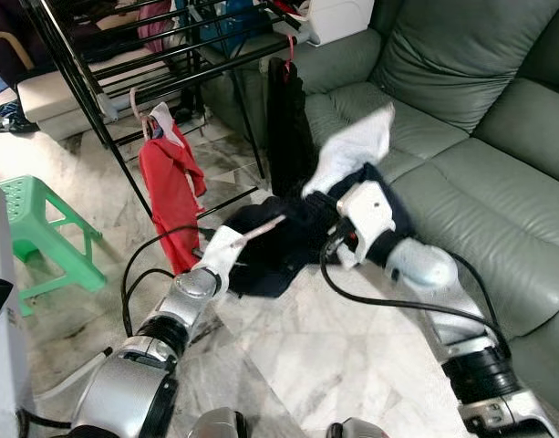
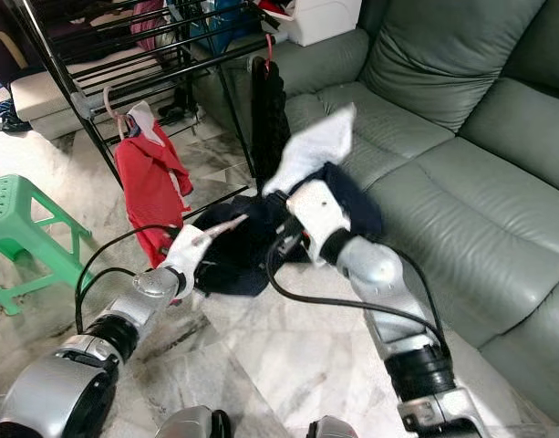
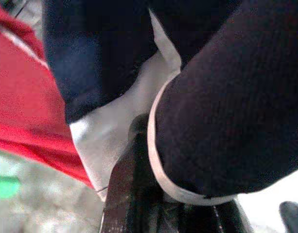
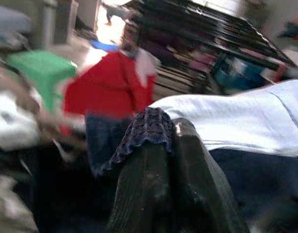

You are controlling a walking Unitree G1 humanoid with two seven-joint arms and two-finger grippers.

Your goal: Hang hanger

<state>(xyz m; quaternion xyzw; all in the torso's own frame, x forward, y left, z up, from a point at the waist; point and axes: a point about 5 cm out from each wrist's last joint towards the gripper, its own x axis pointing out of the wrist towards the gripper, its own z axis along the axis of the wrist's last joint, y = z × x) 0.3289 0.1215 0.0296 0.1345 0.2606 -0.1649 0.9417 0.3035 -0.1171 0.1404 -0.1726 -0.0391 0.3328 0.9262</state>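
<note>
A dark navy garment (image 1: 284, 245) with a white part (image 1: 357, 146) is held up over the floor between my two grippers, in front of the sofa. My left gripper (image 1: 247, 239) is shut on its left edge; a pale pink hanger arm (image 1: 265, 226) sticks out there. In the left wrist view a black finger (image 3: 131, 165) lies against the white-trimmed hem (image 3: 156, 160). My right gripper (image 4: 170, 145) is shut on a knitted dark edge (image 4: 149, 128) of the garment, at its upper right (image 1: 338, 196). The black drying rack (image 1: 170, 46) stands beyond.
On the rack hang a red shirt (image 1: 170, 187) on a pale hanger (image 1: 138, 105) and a black garment (image 1: 284, 119) on a red hanger. A green stool (image 1: 33, 219) stands at the left. The grey-green sofa (image 1: 480, 164) runs along the right. Cables trail from both arms.
</note>
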